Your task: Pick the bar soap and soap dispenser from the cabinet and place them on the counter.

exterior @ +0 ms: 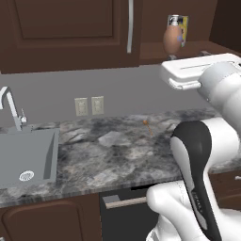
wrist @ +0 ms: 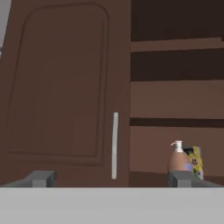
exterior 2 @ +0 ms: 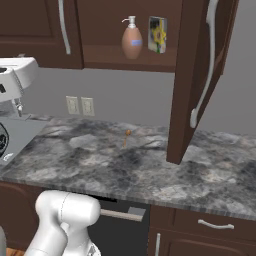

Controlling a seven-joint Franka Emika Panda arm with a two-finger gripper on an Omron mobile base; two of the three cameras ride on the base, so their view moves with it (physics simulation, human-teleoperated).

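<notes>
Pincer released, raised before the cabinet (exterior 2: 125, 30); nothing grasped.

One soap dispenser (exterior 2: 132, 41) is seen upright on the cabinet shelf, just beside one yellow-and-blue box (exterior 2: 157, 34). The bar soap cannot be made out; a small orange object (exterior 2: 127, 135) lies on the counter (exterior 2: 150, 165), too small to be identified. The pincer (wrist: 113, 178) is held wide open. The box could be knocked or the bottle toppled if the reach is made off-centre; the open door (exterior 2: 197, 80) could be struck.
</notes>
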